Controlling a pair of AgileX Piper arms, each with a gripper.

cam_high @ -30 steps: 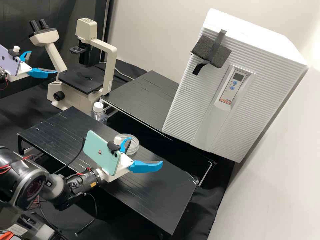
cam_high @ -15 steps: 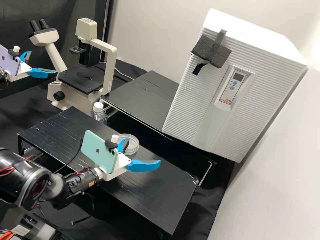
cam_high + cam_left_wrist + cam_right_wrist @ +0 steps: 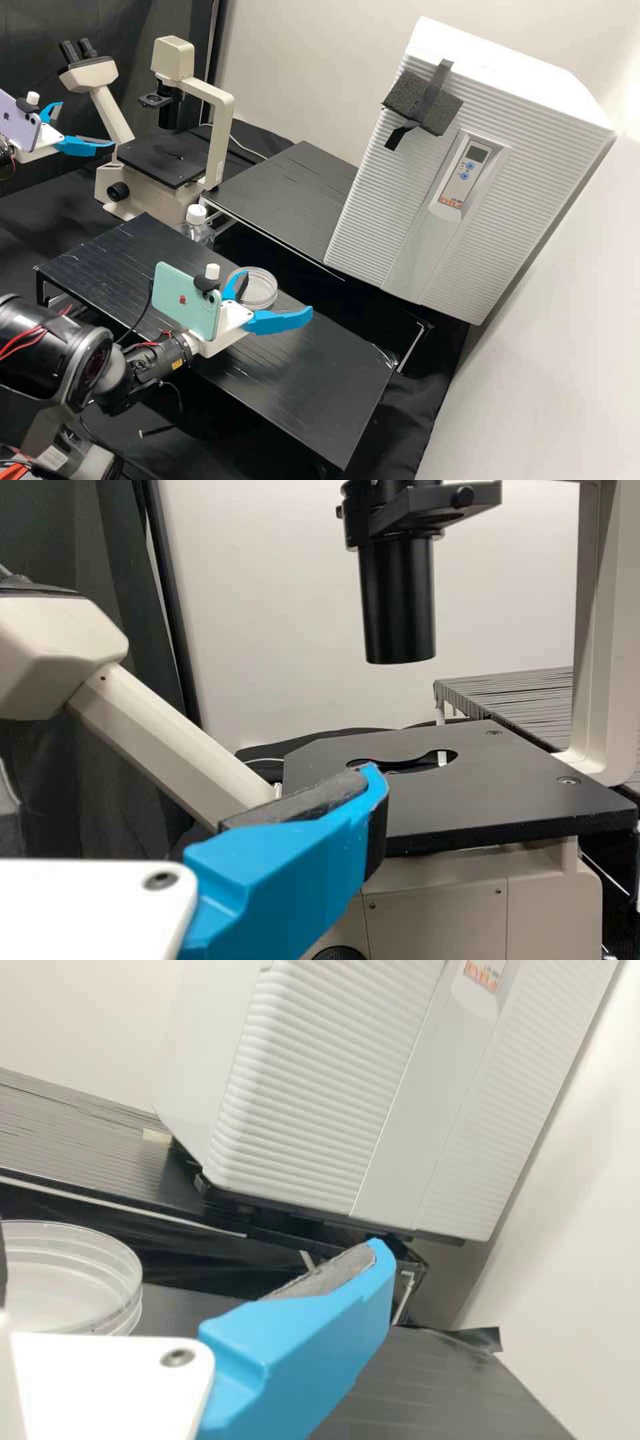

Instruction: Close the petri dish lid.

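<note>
In the high view, my right gripper (image 3: 279, 292) stands open over the black raised shelf (image 3: 300, 380), its fingers at the near side of the clear petri dish (image 3: 259, 288). One finger covers part of the dish; how the lid sits on it I cannot tell. My left gripper (image 3: 87, 125) is open at the far left, away from the dish. In the left wrist view, a blue finger of my left gripper (image 3: 190, 775) shows before the microscope. The right wrist view has the dish (image 3: 75, 1280) at the side of my open right gripper (image 3: 188, 1250), with stacked clear rims.
A beige microscope (image 3: 217, 133) stands beside the left gripper. Behind the shelf are a capped bottle (image 3: 197, 223) and a second black shelf (image 3: 287, 193). A large white ribbed incubator (image 3: 393, 200) rises at the back right.
In the high view, my right gripper has shifted left and slightly up, and its phone has turned a little. More of the petri dish shows beside the fingers. The left arm has kept still.
</note>
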